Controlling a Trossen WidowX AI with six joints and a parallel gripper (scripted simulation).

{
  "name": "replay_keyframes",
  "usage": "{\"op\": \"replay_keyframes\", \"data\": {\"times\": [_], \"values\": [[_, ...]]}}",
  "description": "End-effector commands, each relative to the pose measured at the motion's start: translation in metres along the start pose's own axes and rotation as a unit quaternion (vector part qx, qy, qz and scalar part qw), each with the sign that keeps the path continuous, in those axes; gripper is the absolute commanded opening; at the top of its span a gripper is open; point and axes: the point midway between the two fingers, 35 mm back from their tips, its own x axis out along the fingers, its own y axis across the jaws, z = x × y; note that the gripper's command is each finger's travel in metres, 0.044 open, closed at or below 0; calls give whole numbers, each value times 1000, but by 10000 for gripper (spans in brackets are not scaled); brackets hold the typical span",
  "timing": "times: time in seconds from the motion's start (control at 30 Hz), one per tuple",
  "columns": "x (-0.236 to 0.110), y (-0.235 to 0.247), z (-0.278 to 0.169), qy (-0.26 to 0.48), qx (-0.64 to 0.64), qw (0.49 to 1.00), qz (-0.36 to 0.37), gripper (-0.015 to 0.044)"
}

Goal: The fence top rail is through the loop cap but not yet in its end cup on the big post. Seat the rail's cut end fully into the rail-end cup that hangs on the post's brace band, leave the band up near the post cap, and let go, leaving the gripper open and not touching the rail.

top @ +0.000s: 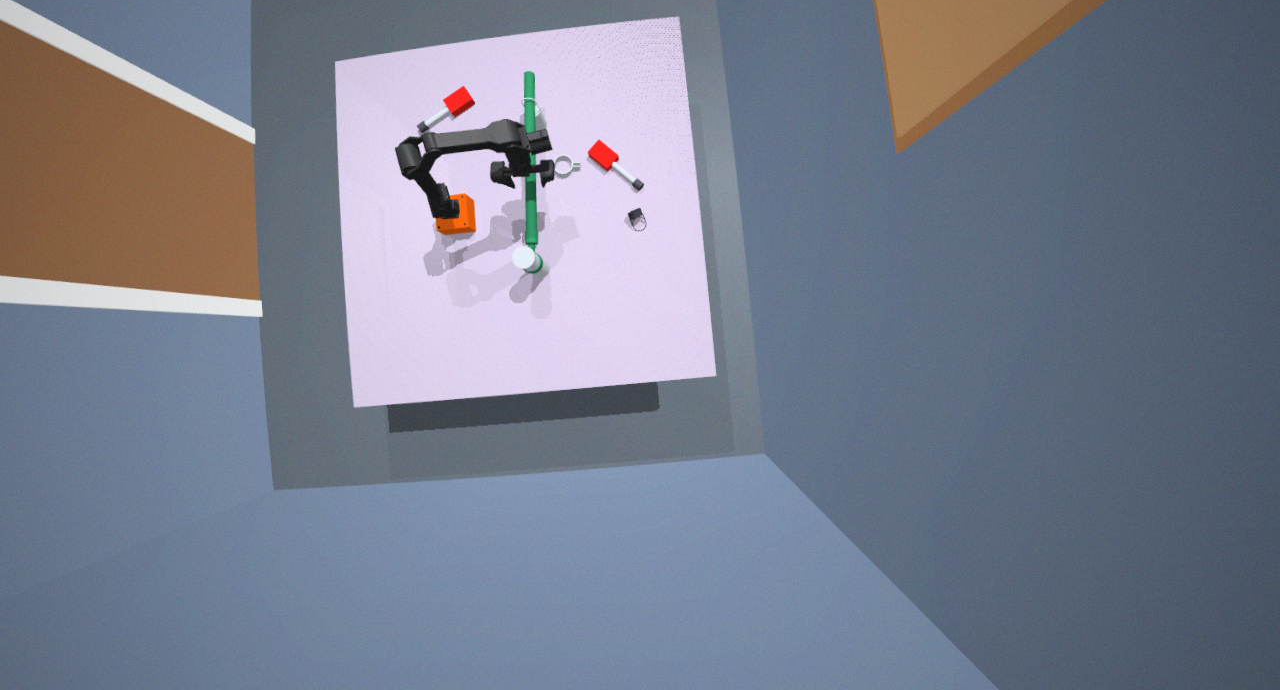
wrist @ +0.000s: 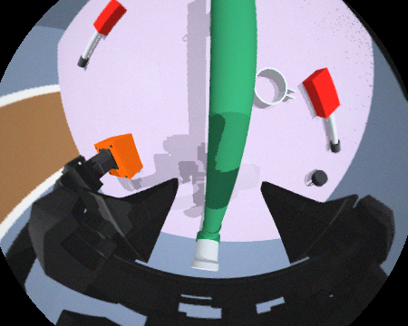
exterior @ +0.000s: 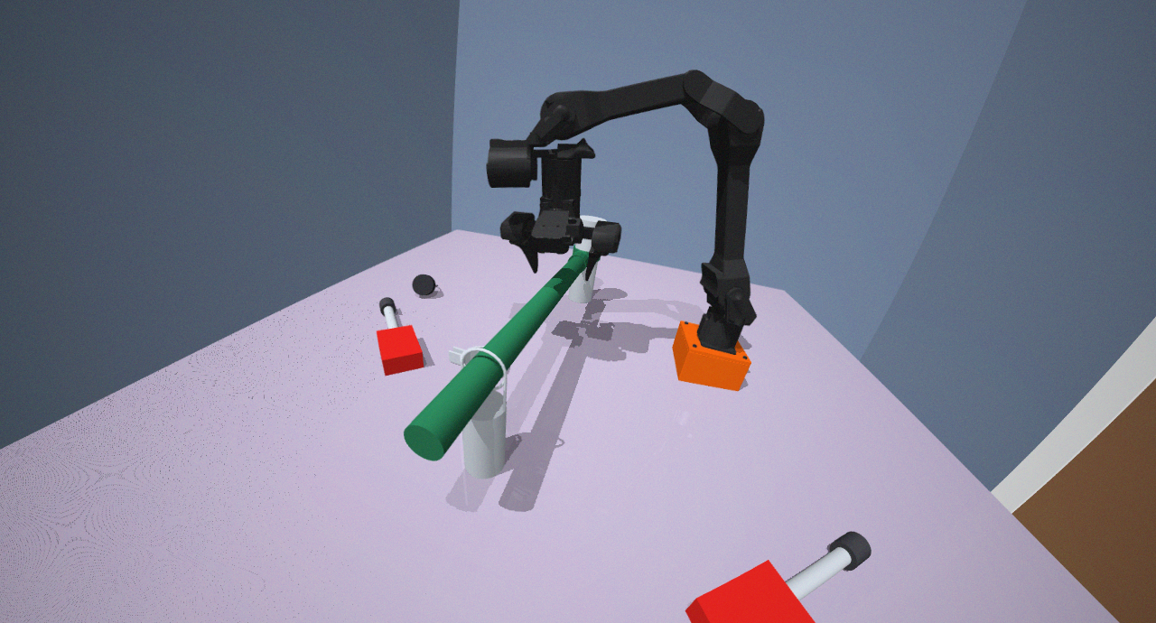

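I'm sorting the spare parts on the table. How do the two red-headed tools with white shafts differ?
The red-headed tool left of the green rail lies on the arm's side; the red-headed tool right of the green rail lies beside a loose white ring. The left one's shaft points down-left in the top view, the right one's down-right. Both share red blocks, white shafts and dark end caps.

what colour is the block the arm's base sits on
Orange. The base block shows best in the exterior view, beside the green rail.
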Motion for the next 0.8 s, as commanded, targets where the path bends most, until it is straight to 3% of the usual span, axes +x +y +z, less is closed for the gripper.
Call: {"op": "replay_keyframes", "data": {"times": [0.0,0.2,0.77], "values": [[-9,0,-1,0,1,1000,0,440],[-48,5,-2,-1,1,1000,0,440],[-48,5,-2,-1,1,1000,0,440]]}}
